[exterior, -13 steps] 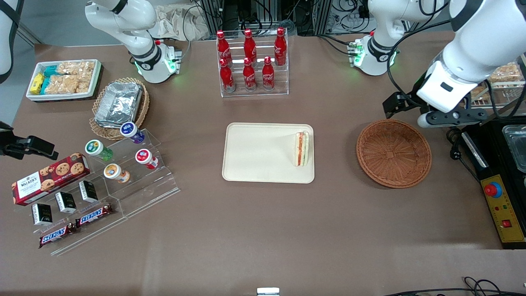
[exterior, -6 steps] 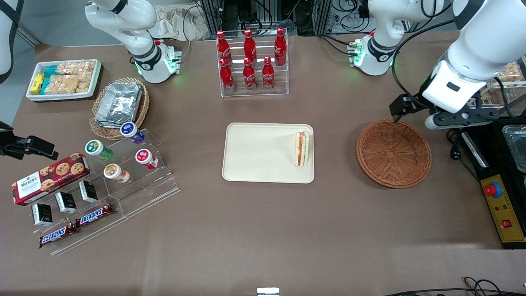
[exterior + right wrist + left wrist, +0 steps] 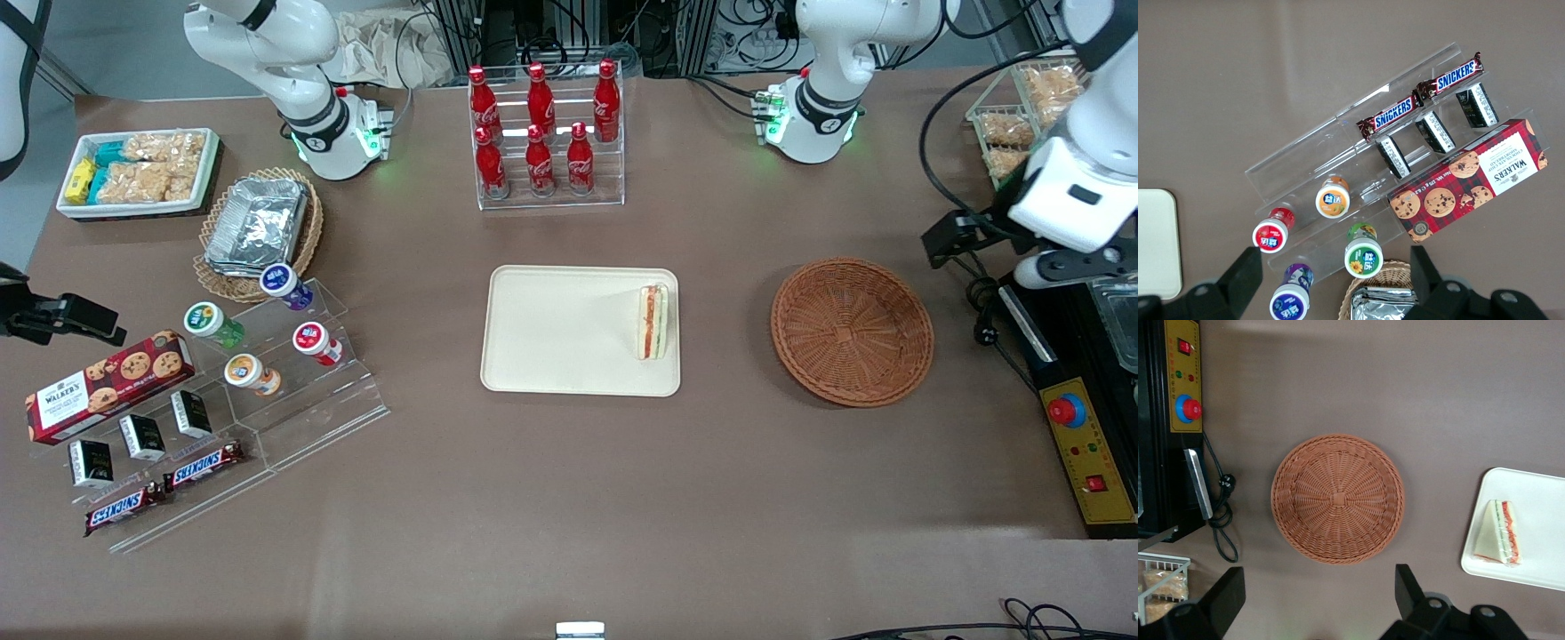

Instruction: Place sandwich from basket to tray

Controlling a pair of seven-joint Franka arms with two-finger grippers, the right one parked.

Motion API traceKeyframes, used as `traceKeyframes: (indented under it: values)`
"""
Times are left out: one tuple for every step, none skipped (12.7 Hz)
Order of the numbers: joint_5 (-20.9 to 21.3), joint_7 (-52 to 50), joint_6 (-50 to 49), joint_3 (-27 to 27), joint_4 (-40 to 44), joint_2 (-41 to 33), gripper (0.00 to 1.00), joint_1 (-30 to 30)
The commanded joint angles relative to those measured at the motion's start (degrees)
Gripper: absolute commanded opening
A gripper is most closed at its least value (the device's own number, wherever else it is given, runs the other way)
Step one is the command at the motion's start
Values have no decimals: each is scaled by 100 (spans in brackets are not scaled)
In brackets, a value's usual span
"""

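The sandwich (image 3: 653, 322) (image 3: 1500, 533), a pale wedge with orange and green filling, lies on the cream tray (image 3: 551, 329) (image 3: 1538, 513), along the edge nearest the basket. The reddish-brown wicker basket (image 3: 852, 331) (image 3: 1337, 499) stands empty beside the tray, toward the working arm's end of the table. My left gripper (image 3: 1317, 597) hangs open high above the table with nothing between its fingers. It is a little farther from the front camera than the basket. The arm's wrist (image 3: 1076, 200) is out past the basket, over the table's end.
A black and yellow control box with a red button (image 3: 1086, 444) lies beside the basket at the table's end. A wire rack of snacks (image 3: 1013, 124) stands farther back. Cola bottles (image 3: 544, 133) stand in a rack farther back than the tray. Toward the parked arm's end are an acrylic shelf (image 3: 267, 391) and a foil-filled basket (image 3: 258, 227).
My left arm has drawn away from the basket toward the working arm's end of the table, uncovering the wire snack rack. Sandwich, tray and basket have not moved.
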Motion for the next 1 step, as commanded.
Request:
traceKeyframes:
  values:
    - [21, 422, -156, -31, 118, -14, 100, 169]
